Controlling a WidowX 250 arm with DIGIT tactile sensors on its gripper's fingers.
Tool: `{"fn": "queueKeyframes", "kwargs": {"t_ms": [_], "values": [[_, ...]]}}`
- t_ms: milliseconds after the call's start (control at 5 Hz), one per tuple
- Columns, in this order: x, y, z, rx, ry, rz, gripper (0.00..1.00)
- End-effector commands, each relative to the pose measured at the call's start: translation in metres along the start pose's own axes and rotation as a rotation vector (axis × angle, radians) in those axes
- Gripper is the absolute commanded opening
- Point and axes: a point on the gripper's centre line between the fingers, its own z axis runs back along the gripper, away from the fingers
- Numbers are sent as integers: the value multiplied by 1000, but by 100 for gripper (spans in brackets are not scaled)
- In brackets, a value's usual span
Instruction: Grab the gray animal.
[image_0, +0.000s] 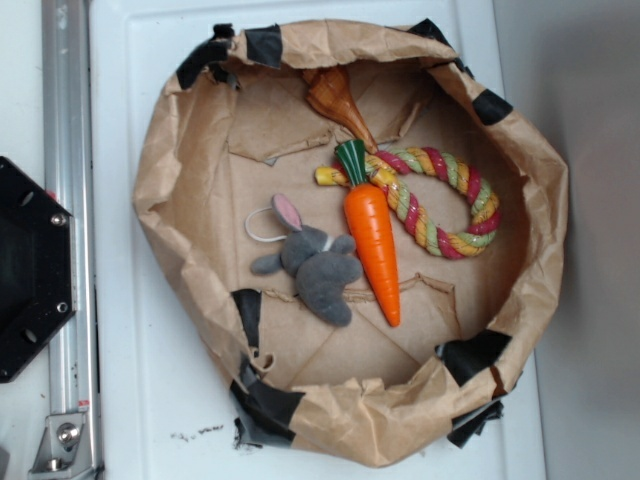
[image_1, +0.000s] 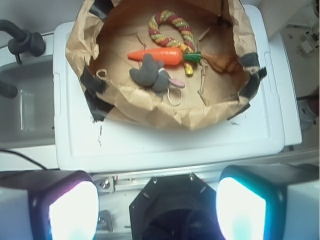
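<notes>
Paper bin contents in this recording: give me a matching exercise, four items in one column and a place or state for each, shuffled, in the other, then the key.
Items
1. gray animal
2. carrot
3. rope toy
4. gripper

Places or states
A. curled in a loop beside the carrot's green top
B. open, well back from the paper bin, outside its rim
C. lies between the plush and the rope
D. lies against the carrot's side, a white loop by its pink-lined ear

Pairs: 1-D, 2-C, 3-A, 4-B
</notes>
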Motion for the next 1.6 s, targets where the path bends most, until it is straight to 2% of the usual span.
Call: {"fn": "queueKeyframes", "kwargs": {"t_ms": [0, 200, 400, 600, 800, 1000, 1200, 1400], "values": [[0, 0, 0, 0, 0, 0, 100], [46, 8, -38, -39, -9, -10, 100], [93, 11, -63, -46, -16, 35, 100], [115, 23, -97, -41, 25, 67, 100], [111, 16, -134, -37, 85, -4, 100], [101, 6, -174, -52, -2, -259, 100], [102, 9, -193, -73, -48, -423, 100], [107, 0, -227, -12, -29, -455, 100]]}}
